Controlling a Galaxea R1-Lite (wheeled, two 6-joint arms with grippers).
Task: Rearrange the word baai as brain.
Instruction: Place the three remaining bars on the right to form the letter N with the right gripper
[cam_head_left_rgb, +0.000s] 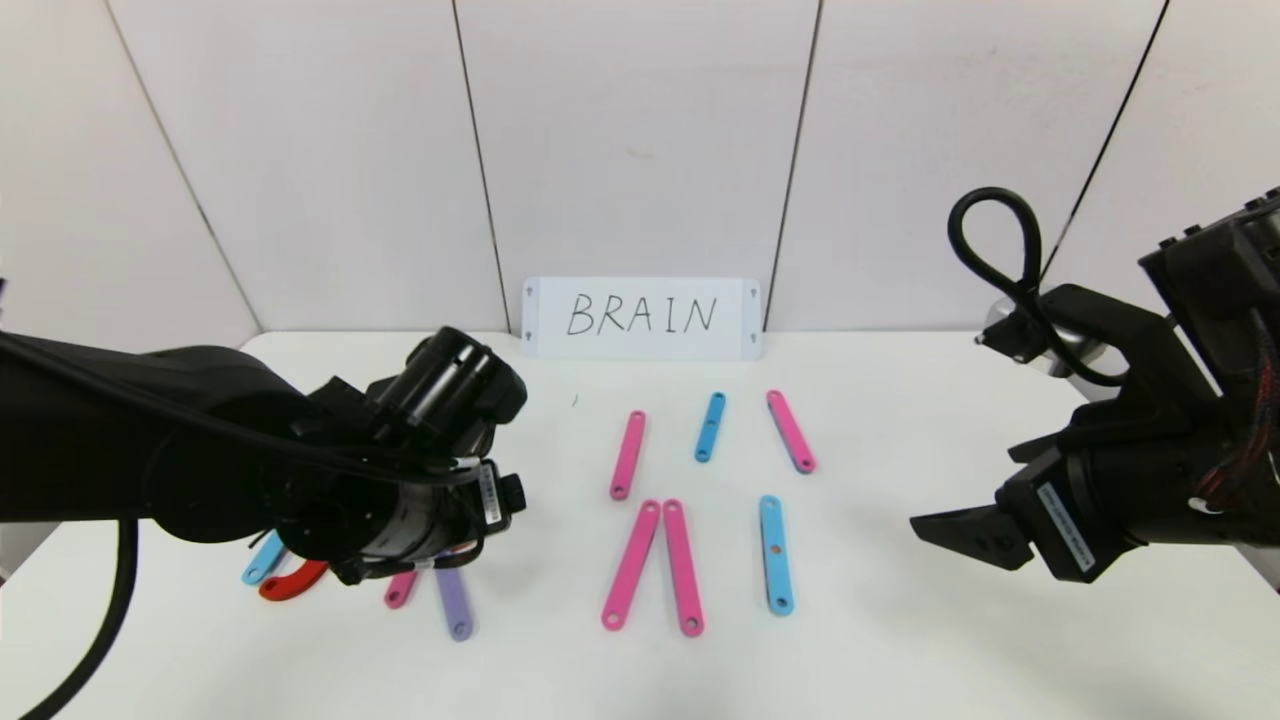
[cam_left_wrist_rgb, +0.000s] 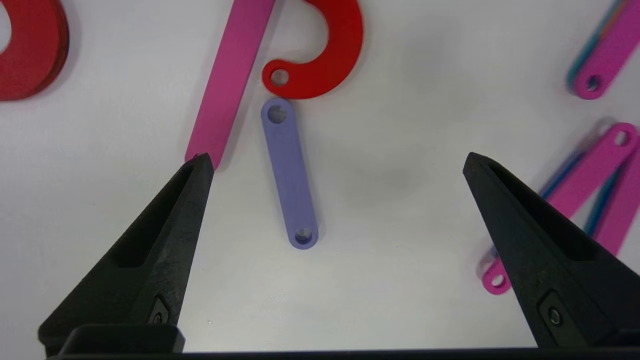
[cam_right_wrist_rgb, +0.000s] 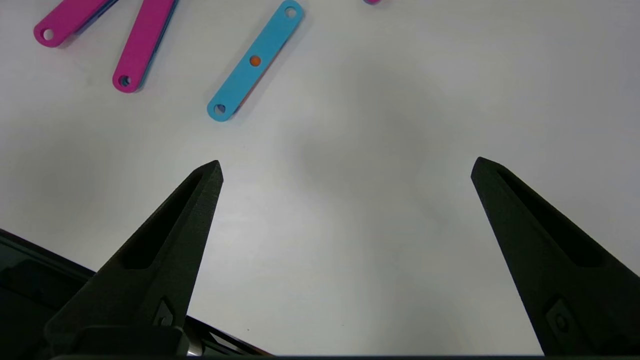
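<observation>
Purple strip (cam_left_wrist_rgb: 290, 175) lies under L gripper (cam_left_wrist_rgb: 337, 162), jaws wide.

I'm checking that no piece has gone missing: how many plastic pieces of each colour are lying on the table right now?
Pink strips: 5
Blue strips: 3
Purple strip: 1
Red curves: 2
Total: 11 pieces showing; the left arm may hide more.
</observation>
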